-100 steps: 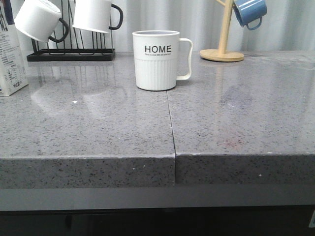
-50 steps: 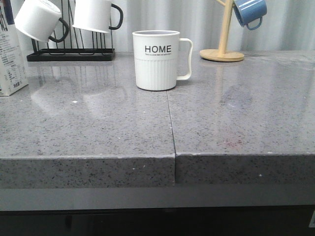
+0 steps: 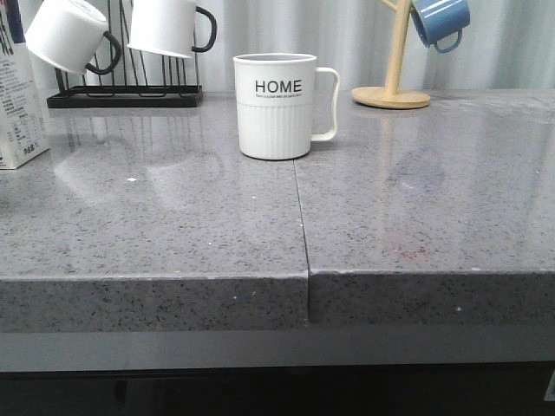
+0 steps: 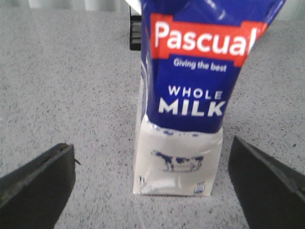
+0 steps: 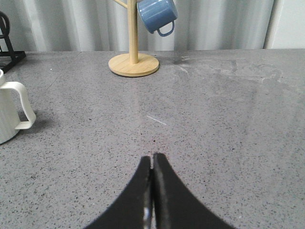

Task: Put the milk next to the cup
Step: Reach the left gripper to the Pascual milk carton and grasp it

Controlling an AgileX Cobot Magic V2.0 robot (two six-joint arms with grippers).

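The milk [image 3: 19,113], a white and dark-blue carton, stands upright at the far left edge of the front view. In the left wrist view the milk [image 4: 186,109] reads "WHOLE MILK" above a cow picture. My left gripper [image 4: 151,143] is open, with one finger [image 4: 38,181] on either side of the carton and clear of it. The cup [image 3: 276,106], a white ribbed "HOME" mug, stands mid-counter, well right of the milk. My right gripper [image 5: 152,158] is shut and empty well above the counter, with the cup's handle [image 5: 20,112] to one side.
A black rack [image 3: 126,95] with two white black-handled mugs [image 3: 169,26] stands at the back left. A wooden stand [image 3: 392,91] holding a small blue mug [image 3: 440,22] is at the back right. A seam [image 3: 301,217] splits the grey counter [image 3: 434,208].
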